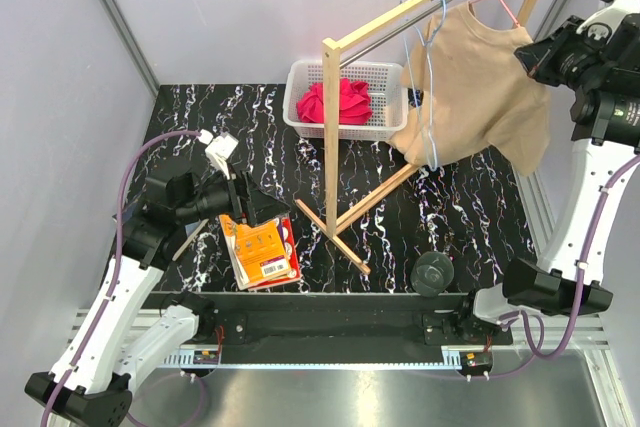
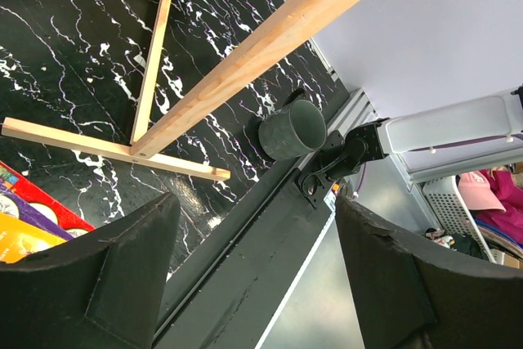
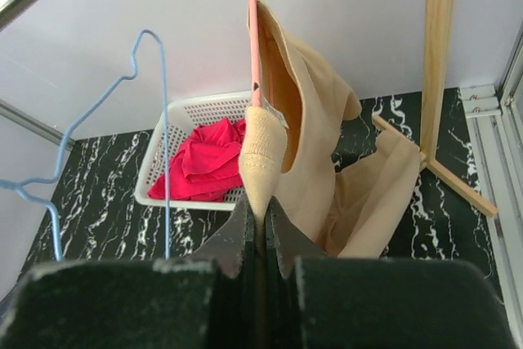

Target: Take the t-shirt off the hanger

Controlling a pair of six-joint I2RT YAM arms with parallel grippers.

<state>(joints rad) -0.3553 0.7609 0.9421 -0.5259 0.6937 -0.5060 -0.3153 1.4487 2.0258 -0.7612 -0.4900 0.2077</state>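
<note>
A tan t-shirt hangs on a pink hanger from the rail of the wooden rack at the back right. My right gripper is shut on the shirt's collar edge by the shoulder. In the right wrist view the fingers pinch the tan collar just below the pink hanger wire. An empty blue hanger hangs left of the shirt. My left gripper is open and empty, raised at the front left, far from the shirt.
A white basket with a red garment stands behind the rack's post. An orange and red packet lies under the left gripper. A dark round cup stands near the front edge. The rack's wooden feet cross mid-table.
</note>
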